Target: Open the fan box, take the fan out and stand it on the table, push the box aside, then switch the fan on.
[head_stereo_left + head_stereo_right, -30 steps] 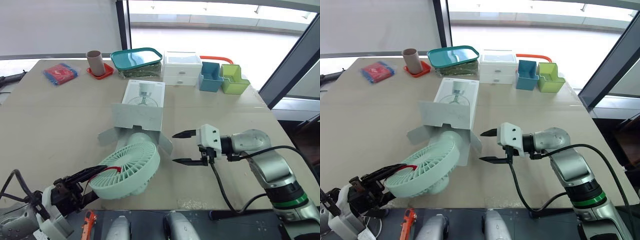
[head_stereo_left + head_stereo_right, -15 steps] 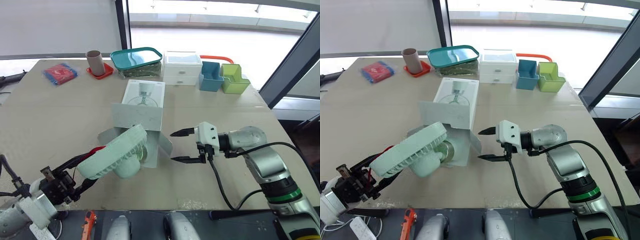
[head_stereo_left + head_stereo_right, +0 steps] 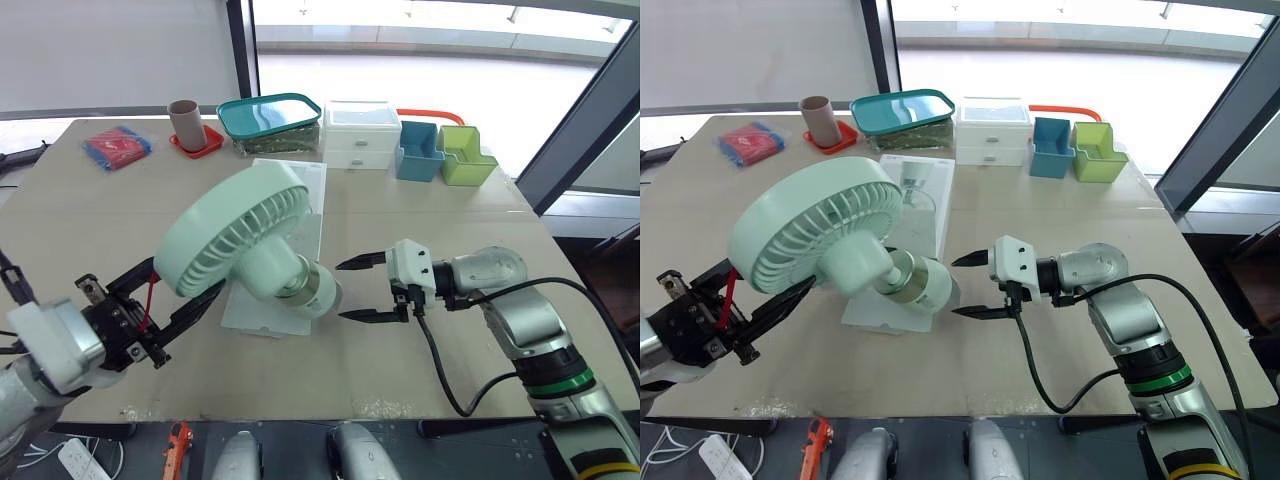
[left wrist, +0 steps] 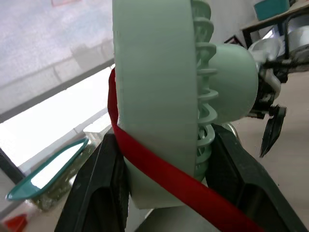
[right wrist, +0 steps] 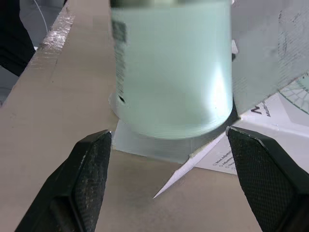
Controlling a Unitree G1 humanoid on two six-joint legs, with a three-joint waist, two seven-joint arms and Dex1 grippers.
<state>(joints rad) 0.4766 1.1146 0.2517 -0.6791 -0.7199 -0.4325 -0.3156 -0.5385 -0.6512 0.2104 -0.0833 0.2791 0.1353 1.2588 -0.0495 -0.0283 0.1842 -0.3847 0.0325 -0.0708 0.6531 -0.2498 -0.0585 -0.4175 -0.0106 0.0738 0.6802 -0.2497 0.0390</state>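
Daylight from a wide window falls on a beige tabletop (image 3: 90, 215) carrying the work.

Left tool (image 3: 188, 276): its two black fingers are pressed against opposite faces of the round head of the fan (image 3: 235, 235), pinching it at the rim, with a red strap (image 4: 159, 179) crossing the rim between them. The fan is carried clear of the tabletop, above the near end of the fan box (image 3: 308, 205). It is tilted, not upright. Its cylindrical base (image 3: 310, 290) points down and away from the left tool, hanging over the box's near flap.

Right tool (image 3: 341, 292): spread wide and holding nothing. It sits just beside the box's near right corner, and its fingertips are close to the fan base but apart from it.

The fan box lies flat and open in the middle of the tabletop, partly hidden behind the fan head. Beyond its far end stand a teal-lidded container (image 3: 272, 120) and a white drawer unit (image 3: 360, 135).

Assessment: the box is open and the fan is out, so the step in hand is standing the fan on the tabletop. The next move calls for turning the base level and lowering it onto bare tabletop beside the box, not on the flap. The right tool is well placed to steady the base. Pushing the box aside and switching on remain outstanding.
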